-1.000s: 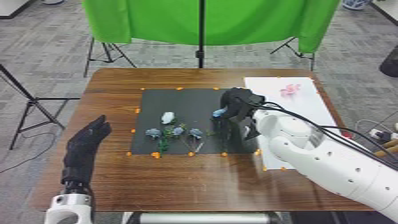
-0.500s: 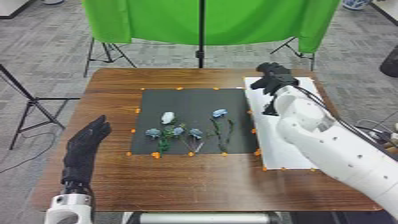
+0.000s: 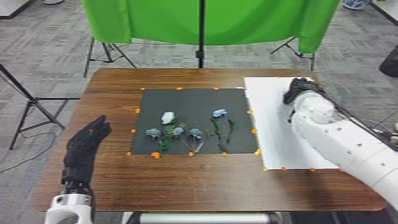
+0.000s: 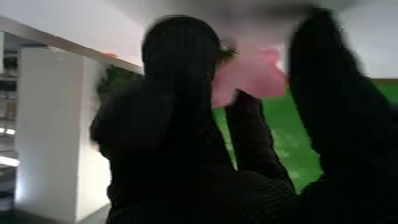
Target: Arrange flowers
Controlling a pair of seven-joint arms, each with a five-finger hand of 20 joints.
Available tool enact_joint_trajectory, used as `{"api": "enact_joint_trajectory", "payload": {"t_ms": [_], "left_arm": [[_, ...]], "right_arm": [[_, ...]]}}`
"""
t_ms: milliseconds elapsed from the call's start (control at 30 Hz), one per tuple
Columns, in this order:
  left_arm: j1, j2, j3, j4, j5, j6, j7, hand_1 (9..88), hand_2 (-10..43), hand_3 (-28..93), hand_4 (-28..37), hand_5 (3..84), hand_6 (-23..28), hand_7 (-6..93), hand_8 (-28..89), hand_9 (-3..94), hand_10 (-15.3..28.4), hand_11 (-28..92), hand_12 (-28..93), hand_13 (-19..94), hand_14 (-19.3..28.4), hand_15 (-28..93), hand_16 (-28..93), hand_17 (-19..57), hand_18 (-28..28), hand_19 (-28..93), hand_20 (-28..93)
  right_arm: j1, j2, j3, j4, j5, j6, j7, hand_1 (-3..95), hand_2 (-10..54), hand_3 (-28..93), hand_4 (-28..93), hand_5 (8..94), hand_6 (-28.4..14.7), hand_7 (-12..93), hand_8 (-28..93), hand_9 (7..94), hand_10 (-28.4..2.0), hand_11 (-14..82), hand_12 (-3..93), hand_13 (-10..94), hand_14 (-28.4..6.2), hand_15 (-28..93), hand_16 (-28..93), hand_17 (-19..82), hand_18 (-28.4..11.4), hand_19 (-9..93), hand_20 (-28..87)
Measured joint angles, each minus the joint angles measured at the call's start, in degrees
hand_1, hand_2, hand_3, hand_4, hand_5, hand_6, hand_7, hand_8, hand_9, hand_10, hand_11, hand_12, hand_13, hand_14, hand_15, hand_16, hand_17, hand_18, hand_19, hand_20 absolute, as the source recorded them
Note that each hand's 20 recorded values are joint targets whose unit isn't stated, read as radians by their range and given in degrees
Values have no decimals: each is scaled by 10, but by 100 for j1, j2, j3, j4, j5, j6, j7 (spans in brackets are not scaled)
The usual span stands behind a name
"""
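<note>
So going left to right: left robot hand [image 3: 83, 150] is parked around 8 o'clock above the surface [image 3: 191, 187], fingers straight and held close together, nothing in it. Next, the dark mat [image 3: 182, 101] has a white flower [image 3: 168, 118] and the blue flowers [image 3: 178, 131], with one blue bloom [image 3: 219, 113] on its right half, head toward 12, stem toward 6. All that sits roughly 8 o'clock from the right robot hand [image 3: 305, 88], which is over the far part of the white sheet [image 3: 274, 117]. Pink flower [image 4: 253, 75] is right by its fingers, which are partly closed; can't tell if they're touching it, or give its clock bearing or which way its stem runs. Right is clearly the nearer hand, so imo the next bit is closing on pink. Versus half a second ago, the right hand has shifted toward 4 o'clock; left hand and mat flowers haven't budged.
</note>
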State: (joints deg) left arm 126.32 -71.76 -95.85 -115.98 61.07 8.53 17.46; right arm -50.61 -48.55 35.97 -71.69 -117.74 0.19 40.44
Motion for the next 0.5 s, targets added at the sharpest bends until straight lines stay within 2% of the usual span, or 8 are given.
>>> {"api": "enact_joint_trajectory", "payload": {"t_ms": [33, 67, 100, 200, 300, 500], "left_arm": [[0, 0, 0, 0, 0, 0, 0, 241, -25, 679, -246, 446, 27, 107, -52, 409, 117, 115, 140, 299, 152, 148, 47, 5, 132, 38, 192], [1, 0, 0, 0, 0, 0, 0, 241, -25, 679, -246, 447, 28, 107, -52, 409, 117, 115, 140, 299, 152, 148, 47, 5, 132, 38, 192], [1, 0, 0, -1, 0, 0, 1, 241, -25, 679, -246, 447, 28, 107, -51, 409, 117, 115, 140, 299, 152, 148, 47, 5, 132, 38, 192], [0, 0, -1, -1, 0, 0, 2, 242, -24, 679, -247, 447, 28, 106, -52, 409, 116, 116, 141, 298, 152, 147, 46, 5, 132, 38, 192], [-2, 0, -1, 0, 0, -4, 2, 242, -24, 679, -247, 447, 28, 106, -51, 409, 117, 116, 141, 298, 152, 148, 47, 5, 131, 38, 192], [-2, 0, -5, 2, 0, -8, 1, 241, -24, 679, -245, 447, 27, 106, -51, 410, 117, 115, 141, 299, 153, 148, 46, 5, 131, 38, 192]], "right_arm": [[-16, 8, -94, 26, -48, 325, -28, 536, -95, 607, -190, 635, 1, 167, -22, 712, -129, 131, 181, 888, -37, 564, 294, 635, -108, 932, 454], [-42, 16, -171, 43, -100, 654, -66, 603, -95, 553, -182, 746, -4, 198, 60, 841, -104, 85, 285, 916, -26, 561, 300, 661, -100, 932, 482], [-83, 23, -222, 48, -156, 968, -123, 622, -95, 541, -182, 776, -6, 205, 81, 879, -97, 74, 312, 924, -23, 560, 305, 668, -98, 932, 491], [-273, 58, -191, -30, -276, 1546, -345, 629, -95, 541, -182, 792, -8, 206, 89, 899, -95, 72, 326, 931, -19, 562, 309, 674, -97, 932, 497], [-687, 188, 223, -527, -289, 1614, -486, 625, -95, 547, -176, 793, -8, 206, 95, 901, -96, 72, 330, 933, -19, 560, 314, 675, -98, 932, 503], [-1772, 683, 1241, -2303, -163, 1414, -601, 622, -95, 550, -173, 794, -8, 203, 100, 903, -95, 71, 336, 932, -17, 560, 321, 676, -96, 932, 511]]}}
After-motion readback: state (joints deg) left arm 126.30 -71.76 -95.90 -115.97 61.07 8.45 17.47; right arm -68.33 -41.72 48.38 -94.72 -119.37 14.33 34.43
